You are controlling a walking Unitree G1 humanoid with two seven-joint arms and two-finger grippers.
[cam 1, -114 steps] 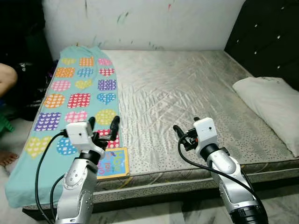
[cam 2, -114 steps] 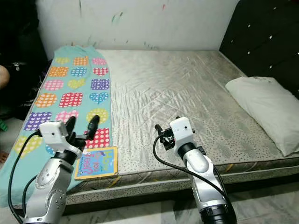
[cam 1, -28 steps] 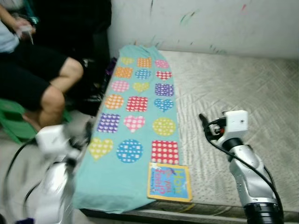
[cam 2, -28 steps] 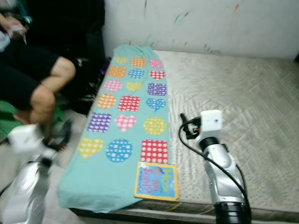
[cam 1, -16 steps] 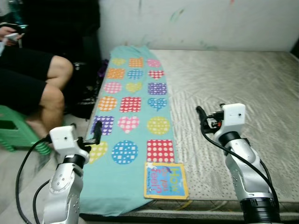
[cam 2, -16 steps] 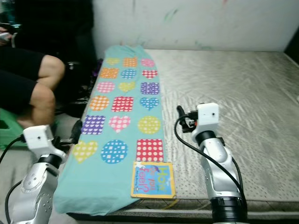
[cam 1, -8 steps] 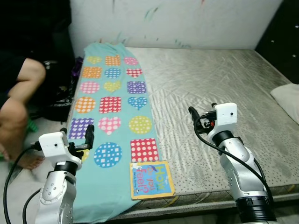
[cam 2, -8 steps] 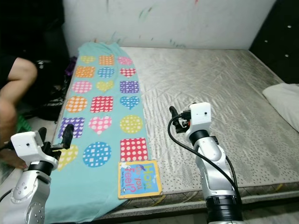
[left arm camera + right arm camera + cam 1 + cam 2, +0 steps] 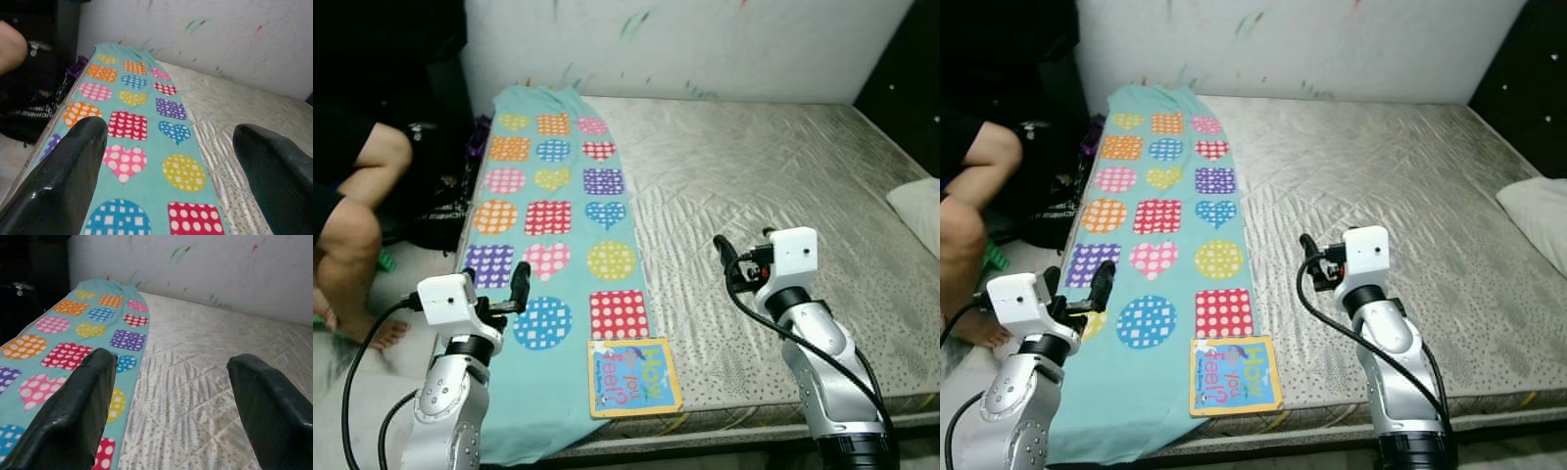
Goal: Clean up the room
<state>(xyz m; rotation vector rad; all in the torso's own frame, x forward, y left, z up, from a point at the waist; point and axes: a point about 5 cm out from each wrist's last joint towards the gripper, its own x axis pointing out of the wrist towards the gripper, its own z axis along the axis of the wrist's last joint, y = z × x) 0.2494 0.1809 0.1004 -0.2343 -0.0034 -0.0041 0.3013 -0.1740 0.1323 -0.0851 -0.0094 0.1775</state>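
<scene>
1. Teal cloth (image 9: 548,215) printed with dotted hearts, circles and squares runs along the left side of the bed (image 9: 754,186), from the wall end down to the near edge, where its corner hangs over the side.
2. At the near end of that cloth lies a picture book (image 9: 634,376) with a yellow border and blue cover, flat, half on the cloth and half on the bare grey mattress, close to the bed's near edge.
3. Compared with half a second ago, the book and cloth keep the same places on the bed; the whole scene has slid slightly, so the head camera has shifted, not the things.
4. The left gripper (image 9: 504,294) hovers over the cloth's left edge, near the purple square, well apart from the book. Its wrist view shows the two black fingers (image 9: 63,166) spread wide with nothing between them. It sits a little closer to the cloth than it did half a second ago.
5. The right gripper (image 9: 736,257) hangs above the bare mattress, to the right of the cloth and beyond the book, touching neither. Its fingers (image 9: 73,401) are likewise spread apart and empty, much as before.
6. A white pillow (image 9: 1540,220) lies at the bed's right edge.
7. A person's bent legs (image 9: 352,211) show on the floor side, left of the bed, one bare foot on the tiles.
</scene>
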